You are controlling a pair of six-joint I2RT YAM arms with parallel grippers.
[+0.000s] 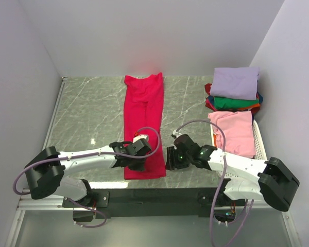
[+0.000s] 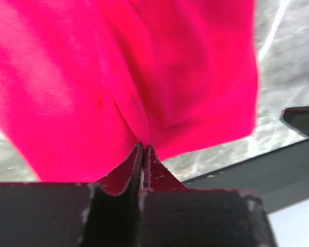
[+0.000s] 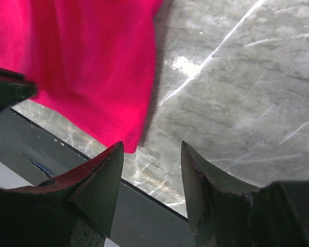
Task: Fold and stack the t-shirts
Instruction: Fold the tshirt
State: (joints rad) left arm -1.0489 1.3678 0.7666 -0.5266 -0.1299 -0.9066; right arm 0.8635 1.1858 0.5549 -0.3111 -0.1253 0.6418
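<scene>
A crimson-red t-shirt (image 1: pixel 143 118) lies on the marble table as a long narrow strip running from the back to the front edge. My left gripper (image 1: pixel 139 153) sits on its near end. In the left wrist view the jaws (image 2: pixel 143 149) are shut, pinching a raised fold of the red cloth (image 2: pixel 144 77). My right gripper (image 1: pixel 171 157) hangs open just right of the shirt's near right corner (image 3: pixel 92 67), with only bare table between its fingers (image 3: pixel 152 149). Lavender (image 1: pixel 236 82), green (image 1: pixel 232 102) and other folded t-shirts are stacked at the back right.
A pink t-shirt (image 1: pixel 233 133) lies in the white perforated basket (image 1: pixel 259 146) at the right, in front of the stack. The table's dark front edge (image 3: pixel 144 206) runs just below both grippers. White walls close in the left, back and right sides.
</scene>
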